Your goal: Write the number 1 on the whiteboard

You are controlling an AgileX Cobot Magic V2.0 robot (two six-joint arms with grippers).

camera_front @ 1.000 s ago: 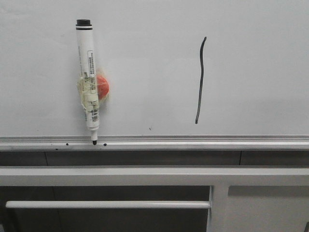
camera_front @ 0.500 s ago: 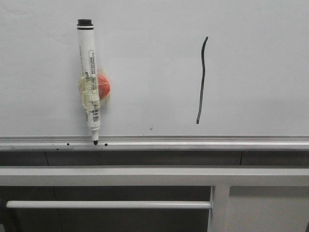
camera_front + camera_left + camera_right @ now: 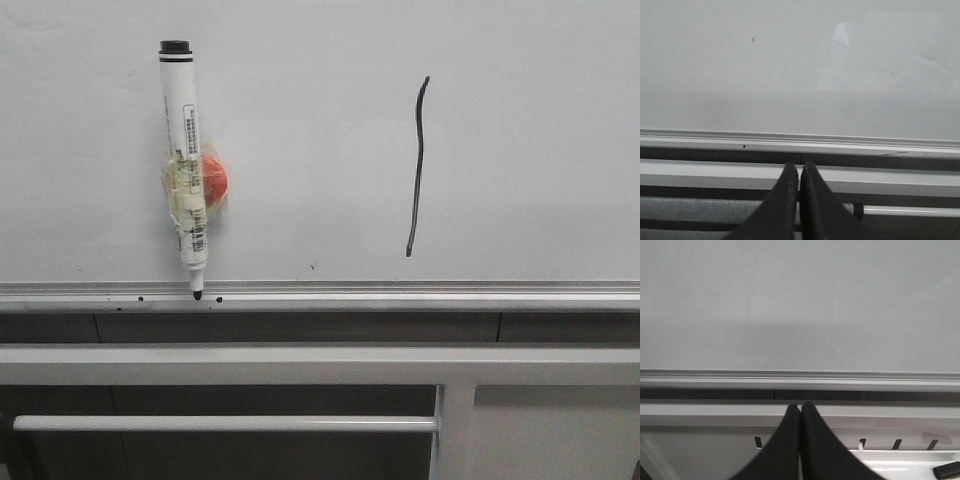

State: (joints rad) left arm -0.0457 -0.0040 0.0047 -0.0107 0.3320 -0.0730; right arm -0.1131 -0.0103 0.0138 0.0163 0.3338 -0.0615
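Observation:
The whiteboard point(image 3: 320, 140) fills the upper part of the front view, with a silver rail point(image 3: 400, 294) along its lower edge. The number 1 point(image 3: 418, 165) is a thin wavy black stroke right of centre. A white marker pen point(image 3: 185, 165) hangs upright at the left, taped to an orange magnet point(image 3: 213, 177), its black tip down at the rail. Neither gripper shows in the front view. My left gripper point(image 3: 800, 167) is shut and empty, below the board's rail point(image 3: 800, 141). My right gripper point(image 3: 800, 406) is shut and empty, below the rail point(image 3: 800, 378).
A grey metal frame point(image 3: 320, 364) with a white bar point(image 3: 220, 423) runs below the board. In the right wrist view a white ledge with slots point(image 3: 895, 444) and a small black object point(image 3: 946, 470) lie below the frame.
The front view has shifted very slightly; the marker and stroke stay where they are on the board. Nothing else has moved.

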